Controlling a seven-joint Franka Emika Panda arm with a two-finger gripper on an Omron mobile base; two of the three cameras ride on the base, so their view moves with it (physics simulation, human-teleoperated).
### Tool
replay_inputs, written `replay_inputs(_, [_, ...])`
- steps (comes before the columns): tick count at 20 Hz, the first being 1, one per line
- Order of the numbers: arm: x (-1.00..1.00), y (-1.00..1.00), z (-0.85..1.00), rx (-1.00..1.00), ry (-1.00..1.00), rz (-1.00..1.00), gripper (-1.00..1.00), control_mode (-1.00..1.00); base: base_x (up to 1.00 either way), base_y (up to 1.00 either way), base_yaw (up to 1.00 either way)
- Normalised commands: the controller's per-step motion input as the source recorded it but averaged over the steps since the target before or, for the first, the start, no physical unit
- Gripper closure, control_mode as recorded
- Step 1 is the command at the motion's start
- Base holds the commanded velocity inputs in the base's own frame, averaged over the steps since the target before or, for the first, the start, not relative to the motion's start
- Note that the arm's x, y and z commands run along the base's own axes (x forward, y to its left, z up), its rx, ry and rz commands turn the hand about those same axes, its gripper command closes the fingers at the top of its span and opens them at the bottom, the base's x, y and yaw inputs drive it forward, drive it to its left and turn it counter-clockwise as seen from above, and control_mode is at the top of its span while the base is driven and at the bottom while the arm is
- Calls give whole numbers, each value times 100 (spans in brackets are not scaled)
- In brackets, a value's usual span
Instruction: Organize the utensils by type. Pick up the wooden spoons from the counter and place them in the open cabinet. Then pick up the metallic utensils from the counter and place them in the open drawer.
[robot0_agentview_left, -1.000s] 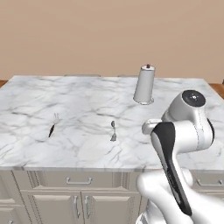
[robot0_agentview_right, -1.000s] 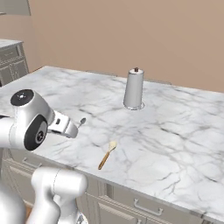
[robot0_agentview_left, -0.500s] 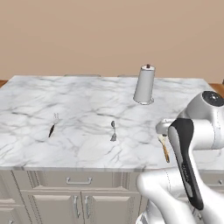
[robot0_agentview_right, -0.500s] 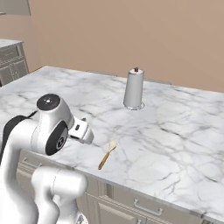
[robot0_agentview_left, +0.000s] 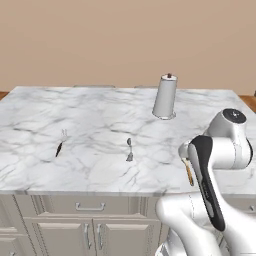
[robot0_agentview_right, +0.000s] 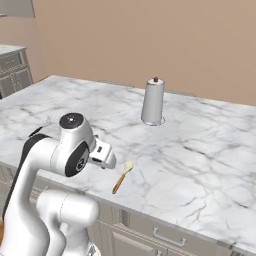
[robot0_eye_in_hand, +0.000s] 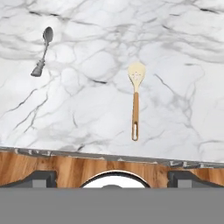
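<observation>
Since the earlier frames the arm has swung rightward across the near edge of the counter (robot0_agentview_left: 100, 165), so its big white joint now sits beside the wooden spoon rather than short of it; the utensils themselves lie where they did.

Left base view: the small silver spoon (robot0_agentview_left: 129, 149) lies near the middle of the marble, bowl pointing away. Well to its left lies the slim dark-handled utensil (robot0_agentview_left: 60, 145), its pale metal end pointing away. A grey cylindrical canister (robot0_agentview_left: 165, 97) stands upright farther back. Just a sliver of the orange-brown wooden spoon (robot0_agentview_left: 189, 172) shows past the arm's dark joint.

Right base view: the wooden spoon (robot0_agentview_right: 122, 177) lies flat close to the front edge, pale round bowl away, tapered handle toward the edge, just beside the arm's wrist. The canister (robot0_agentview_right: 152, 102) stands behind it.

Hand view: the wooden spoon (robot0_eye_in_hand: 135, 99) lies almost straight up the picture, with a pale perforated bowl and an orange-brown handle with a slot near its end. The silver spoon (robot0_eye_in_hand: 43, 50) lies well apart at upper left. The gripper (robot0_eye_in_hand: 112, 177) has its tips spread wide at the bottom corners, holding nothing, above the counter's edge and wooden floor (robot0_eye_in_hand: 65, 170).
</observation>
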Motion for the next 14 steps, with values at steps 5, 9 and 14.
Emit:
replay_inputs(5, [16,-32,-37,0,3,3,-100,-100,0,0,0])
replay_inputs(9, [25,-13,-43,-4,4,4,-100,-100,0,0,0])
replay_inputs(14, [33,-9,-49,-6,6,4,-100,-100,0,0,0])
